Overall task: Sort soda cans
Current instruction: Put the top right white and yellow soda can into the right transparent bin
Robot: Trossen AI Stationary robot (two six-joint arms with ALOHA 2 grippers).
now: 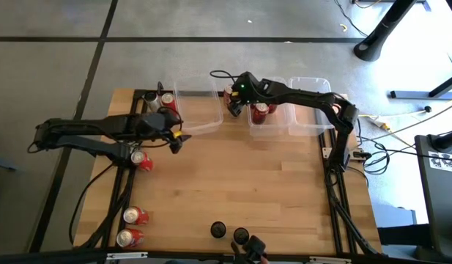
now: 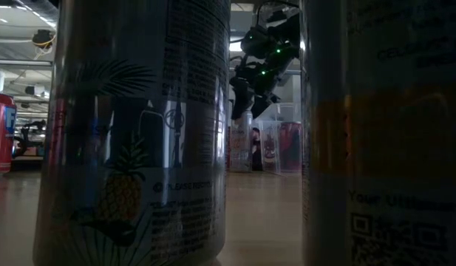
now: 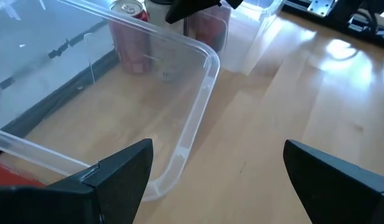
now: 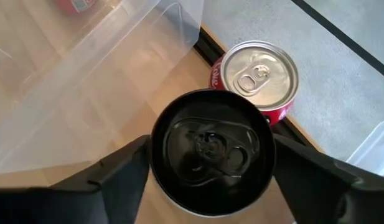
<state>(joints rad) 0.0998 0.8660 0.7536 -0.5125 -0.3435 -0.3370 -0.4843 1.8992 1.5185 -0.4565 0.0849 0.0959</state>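
Note:
A black soda can (image 4: 210,149) stands on the table between two clear bins (image 1: 196,110) (image 1: 269,114) at the far side, with my right gripper (image 1: 234,107) on it. A red soda can (image 4: 257,78) stands just behind it at the table's far edge. Another red can (image 1: 261,111) is in the middle bin. My left gripper (image 1: 178,141) hovers open and holds nothing at the left bin's near corner (image 3: 198,81). Other red cans (image 1: 141,159) (image 1: 130,226) and two black cans (image 1: 229,233) stand loose on the table. My right gripper has the black can's side wall (image 4: 155,155) between its two fingers, one on each side just below the rim. The fingers slant down from the table's right and near side. The can stands upright; its base is hidden under its own top.
A third clear bin (image 1: 310,106) stands at the far right. A silver can and a red can (image 1: 160,100) stand at the far left behind the left bin. In the low view two cans (image 2: 131,133) (image 2: 383,133) close to the camera hide most of the table. The table's middle (image 1: 247,183) is bare wood.

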